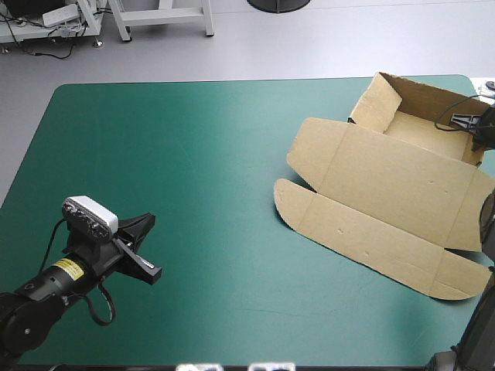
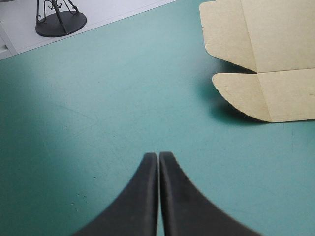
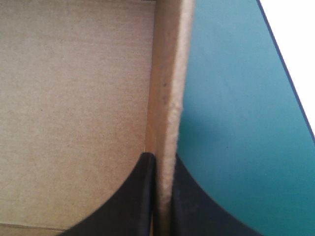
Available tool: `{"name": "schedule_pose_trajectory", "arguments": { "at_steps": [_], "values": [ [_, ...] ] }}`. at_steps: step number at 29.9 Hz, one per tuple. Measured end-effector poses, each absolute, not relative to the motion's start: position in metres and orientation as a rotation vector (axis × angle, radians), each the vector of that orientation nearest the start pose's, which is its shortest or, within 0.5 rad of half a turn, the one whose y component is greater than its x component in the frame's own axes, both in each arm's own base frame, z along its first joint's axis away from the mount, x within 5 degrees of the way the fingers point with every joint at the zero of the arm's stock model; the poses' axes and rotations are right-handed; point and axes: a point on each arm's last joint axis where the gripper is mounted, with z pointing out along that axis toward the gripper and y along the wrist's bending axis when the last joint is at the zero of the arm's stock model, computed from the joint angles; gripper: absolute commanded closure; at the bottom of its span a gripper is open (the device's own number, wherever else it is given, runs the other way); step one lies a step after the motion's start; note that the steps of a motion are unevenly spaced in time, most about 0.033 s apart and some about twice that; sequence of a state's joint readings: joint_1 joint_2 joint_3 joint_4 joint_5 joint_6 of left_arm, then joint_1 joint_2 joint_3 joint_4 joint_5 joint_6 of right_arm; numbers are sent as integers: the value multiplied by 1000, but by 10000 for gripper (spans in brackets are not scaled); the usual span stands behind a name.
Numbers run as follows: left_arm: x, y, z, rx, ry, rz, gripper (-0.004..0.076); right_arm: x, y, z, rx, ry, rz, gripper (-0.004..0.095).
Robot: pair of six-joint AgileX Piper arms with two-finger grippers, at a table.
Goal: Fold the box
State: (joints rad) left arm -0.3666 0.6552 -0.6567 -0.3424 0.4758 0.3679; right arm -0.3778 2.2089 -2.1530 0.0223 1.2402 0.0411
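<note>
The brown box lies at the table's right side as an open tray with its lid flat toward the middle. Its walls stand up at the far right corner. My right gripper sits at the tray's right wall, shut on that wall, one finger inside and one outside. The box floor fills the space beside the inner finger. My left gripper hovers well above the table's front left, shut and empty. Ahead of it and off to one side lie the box's lid flaps.
Teal-green cover spreads bare between the left gripper and the box. The table's right edge runs close beside the box's right wall. A black round stand base sits on the floor beyond the table.
</note>
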Motion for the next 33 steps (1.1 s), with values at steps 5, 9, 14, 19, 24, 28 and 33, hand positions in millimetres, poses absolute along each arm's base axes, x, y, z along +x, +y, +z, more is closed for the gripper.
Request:
{"name": "schedule_pose_trajectory", "arguments": {
  "at_steps": [5,9,14,19,24,28,33],
  "values": [
    [117,-60,337,516,1881,-353,729,445,-184,272,582,2710,1,378],
    [117,-60,337,521,1889,-355,729,441,-188,278,588,2694,3,221],
    [117,-60,337,521,1890,-355,729,435,-187,295,604,2648,40,257],
    [117,-60,336,523,1891,-353,729,421,-181,333,602,2548,140,332],
    [117,-60,336,538,1887,-342,729,398,-155,396,445,2388,296,461],
    [117,-60,337,559,1876,-325,729,378,-109,445,239,2268,397,567],
    [117,-60,337,560,1867,-321,729,357,-30,484,-60,2204,424,580]
  ]
}}
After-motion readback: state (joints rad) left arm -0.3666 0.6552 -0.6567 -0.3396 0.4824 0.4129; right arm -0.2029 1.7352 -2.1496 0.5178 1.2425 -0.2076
